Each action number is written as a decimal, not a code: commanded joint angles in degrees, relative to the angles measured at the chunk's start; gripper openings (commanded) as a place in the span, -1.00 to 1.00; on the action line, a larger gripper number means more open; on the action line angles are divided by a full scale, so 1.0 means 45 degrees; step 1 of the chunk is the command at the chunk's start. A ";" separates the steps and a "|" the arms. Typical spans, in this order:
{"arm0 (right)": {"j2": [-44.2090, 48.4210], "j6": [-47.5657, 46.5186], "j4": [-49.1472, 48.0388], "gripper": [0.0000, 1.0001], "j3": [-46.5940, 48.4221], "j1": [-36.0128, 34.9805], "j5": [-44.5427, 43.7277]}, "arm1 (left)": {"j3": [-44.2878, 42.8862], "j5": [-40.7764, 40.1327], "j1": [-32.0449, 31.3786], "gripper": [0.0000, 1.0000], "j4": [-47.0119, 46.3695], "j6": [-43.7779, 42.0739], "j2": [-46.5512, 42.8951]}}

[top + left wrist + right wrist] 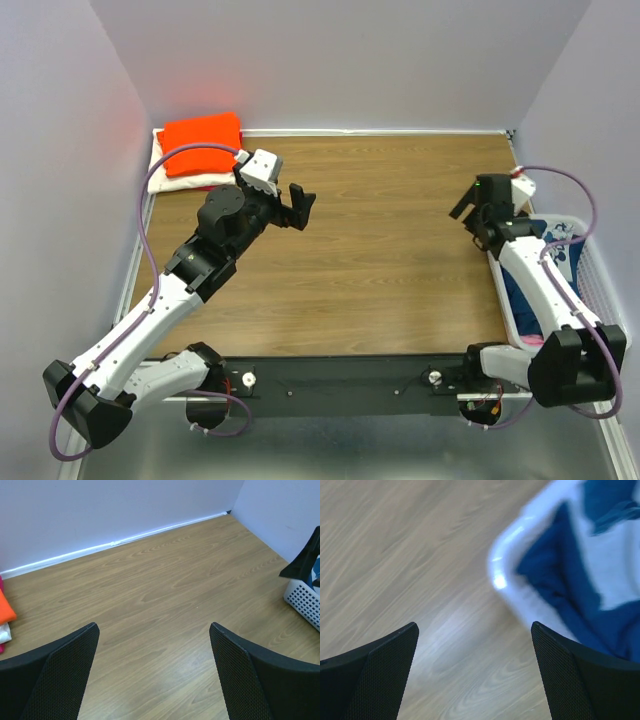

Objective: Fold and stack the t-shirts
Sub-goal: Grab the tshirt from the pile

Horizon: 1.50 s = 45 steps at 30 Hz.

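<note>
Where pale walls (350, 60) meet, the wooden table (380, 250) bears stacked t-shirts (200, 135).

Orange tee (201, 132) tops cream tee (186, 173); navy tee (547, 577) crumpled.

stacked t-shirts (198, 148) far left, basket (301, 599) right

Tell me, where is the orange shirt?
In the top view, the orange t-shirt lies folded in the far-left corner, on a cream-white t-shirt.
</note>
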<state>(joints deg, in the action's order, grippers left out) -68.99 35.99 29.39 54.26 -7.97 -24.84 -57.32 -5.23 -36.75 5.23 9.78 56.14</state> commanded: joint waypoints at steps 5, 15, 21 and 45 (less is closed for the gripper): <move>-0.0704 0.0360 0.0696 0.99 0.0520 0.4405 -0.0319 | -0.0270 0.0558 0.0042 0.97 0.0087 0.0170 0.0005; -0.1874 0.0578 0.0151 0.90 0.0755 0.6319 -0.0946 | -0.0231 0.0831 0.0062 0.97 0.0067 0.0268 0.0083; -0.2618 0.0830 -0.0651 0.83 0.0657 0.7317 -0.0320 | -0.0290 0.1104 0.0042 0.97 0.0067 0.0307 0.0356; -0.1780 0.1262 -0.2781 -0.71 -0.1335 0.8157 0.1319 | -0.0348 0.1710 0.0042 0.97 0.0106 0.0365 0.0903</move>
<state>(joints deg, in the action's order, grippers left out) -80.66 42.87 17.23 49.39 28.25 -21.17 -57.32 0.82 -36.75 5.72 10.85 60.03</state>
